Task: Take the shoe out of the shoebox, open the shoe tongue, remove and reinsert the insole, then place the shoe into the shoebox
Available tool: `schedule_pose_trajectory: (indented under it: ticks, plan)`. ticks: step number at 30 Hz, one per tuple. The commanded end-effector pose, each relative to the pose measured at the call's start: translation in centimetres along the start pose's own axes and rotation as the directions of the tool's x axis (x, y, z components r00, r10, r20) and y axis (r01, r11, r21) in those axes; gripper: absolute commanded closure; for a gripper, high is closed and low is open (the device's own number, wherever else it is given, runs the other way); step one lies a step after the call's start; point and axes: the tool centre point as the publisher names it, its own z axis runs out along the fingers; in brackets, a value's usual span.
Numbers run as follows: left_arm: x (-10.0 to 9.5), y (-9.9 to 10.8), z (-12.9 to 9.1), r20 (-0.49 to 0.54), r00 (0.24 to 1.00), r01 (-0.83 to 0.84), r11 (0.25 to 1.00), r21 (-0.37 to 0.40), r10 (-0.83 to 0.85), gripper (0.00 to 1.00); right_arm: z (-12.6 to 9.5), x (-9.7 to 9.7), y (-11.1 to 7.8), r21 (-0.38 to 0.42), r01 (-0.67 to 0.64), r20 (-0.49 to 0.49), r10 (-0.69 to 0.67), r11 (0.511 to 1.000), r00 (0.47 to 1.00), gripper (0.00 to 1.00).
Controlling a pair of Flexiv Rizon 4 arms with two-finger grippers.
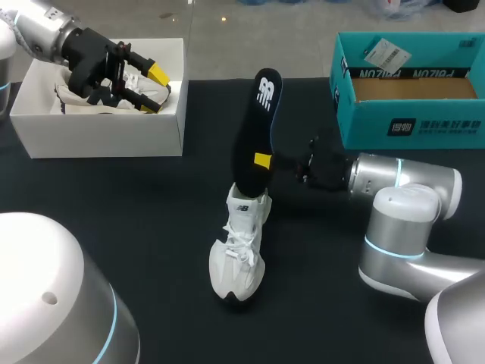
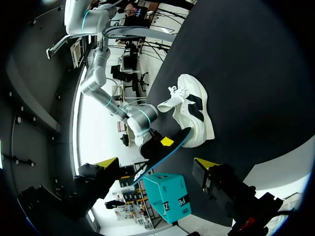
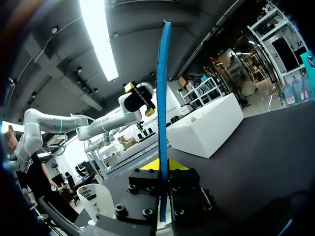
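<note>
Two boxes sit at the back of the black table point(image 1: 151, 265): a white shoebox point(image 1: 98, 140) holding another white shoe point(image 1: 76, 98), and a teal box point(image 1: 413, 125). The left gripper point(image 1: 154, 91) hangs over the shoebox, fingers spread wide, holding nothing. The right gripper point(image 1: 265, 161) pinches the black, blue-backed insole point(image 1: 254, 133) upright, lower end at the collar of the white sneaker point(image 1: 241, 254) mid-table.

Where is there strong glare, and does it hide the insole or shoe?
Right wrist view: a ceiling light glares, but the insole between the fingers is plain. Left wrist view: the background is washed out; the shoe shows well. Head view: even light.
</note>
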Motion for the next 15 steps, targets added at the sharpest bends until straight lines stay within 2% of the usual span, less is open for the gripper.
schedule_pose_trajectory:
  ticks: [1, 7, 15]
  plan:
    - [0.0, 0.0, -0.1, -0.003, 1.0, -0.001, 1.0, 0.002, 0.001, 0.0, 1.2, -0.5, -0.7, 0.035, 0.013, -0.005, -0.013, 0.999, 1.0, 1.0]
    - [0.0, 0.0, -0.1, -0.003, 1.0, -0.001, 1.0, 0.002, 0.001, 0.0, 1.2, -0.8, -2.8, 0.088, 0.001, 0.004, -0.002, 0.996, 1.0, 1.0]
    - [0.0, 0.0, -0.1, -0.003, 1.0, -0.001, 1.0, 0.002, 0.001, 0.0, 0.6, -0.1, -4.2, 0.138, -0.01, 0.013, 0.008, 0.99, 1.0, 1.0]
